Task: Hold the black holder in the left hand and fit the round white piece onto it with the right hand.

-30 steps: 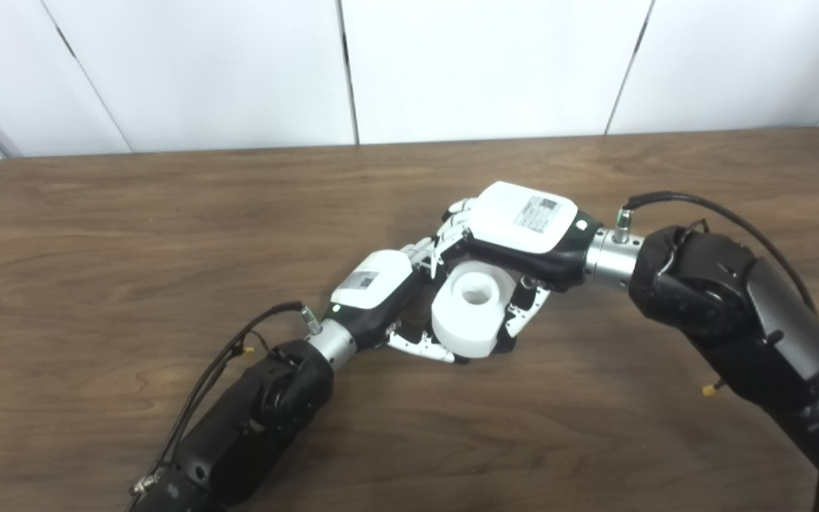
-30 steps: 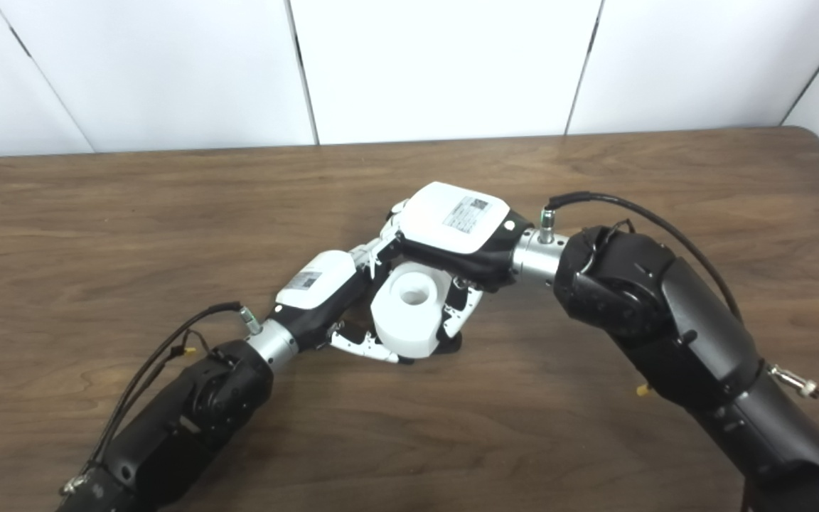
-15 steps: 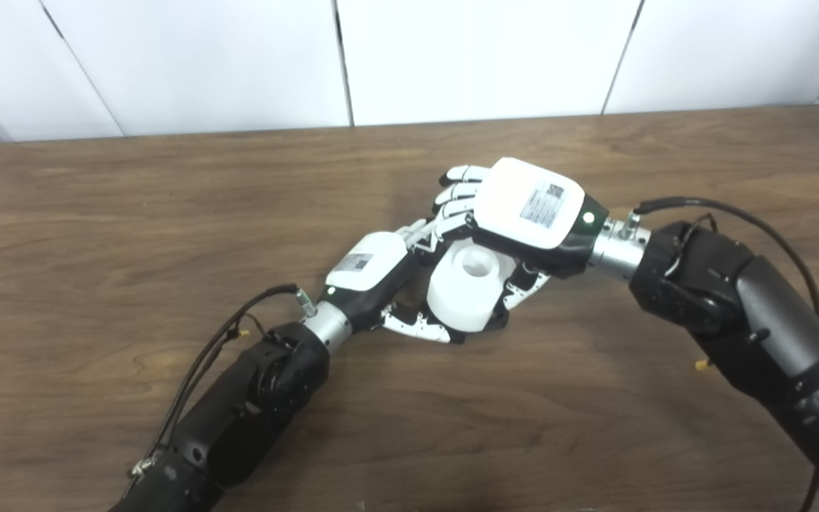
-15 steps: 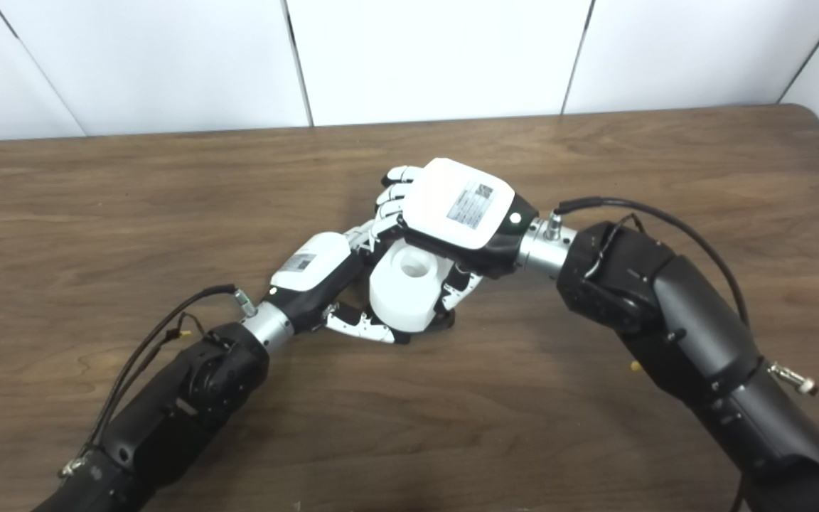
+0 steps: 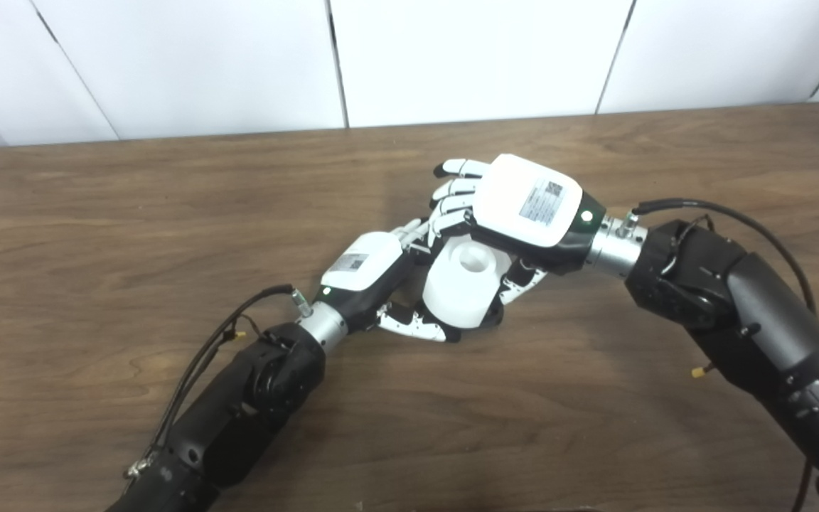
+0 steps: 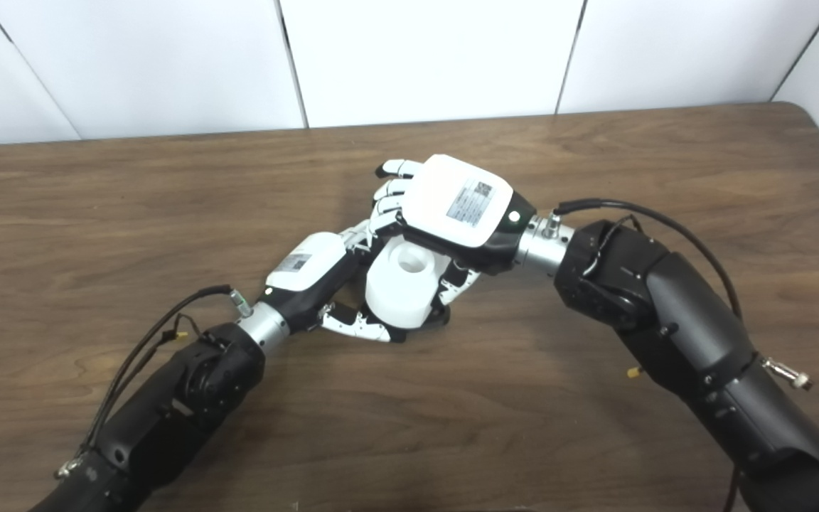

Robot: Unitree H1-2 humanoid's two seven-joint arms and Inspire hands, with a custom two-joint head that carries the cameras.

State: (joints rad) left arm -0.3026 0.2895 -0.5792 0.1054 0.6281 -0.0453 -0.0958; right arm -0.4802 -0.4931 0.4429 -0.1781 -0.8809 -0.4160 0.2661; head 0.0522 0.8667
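The right robot hand (image 5: 527, 213) arches over the round white piece (image 5: 461, 288), fingers spread past its far-left side, thumb at its right — whether it grips is unclear. The left robot hand (image 5: 374, 274) curls around the piece's left and near sides. The black holder (image 5: 493, 318) peeks out below, on the brown counter (image 5: 97, 235) — the piece's hole faces up.

A dark brown wooden table (image 5: 97, 213) stands against a white panelled wall (image 5: 466, 57) with dark seams.
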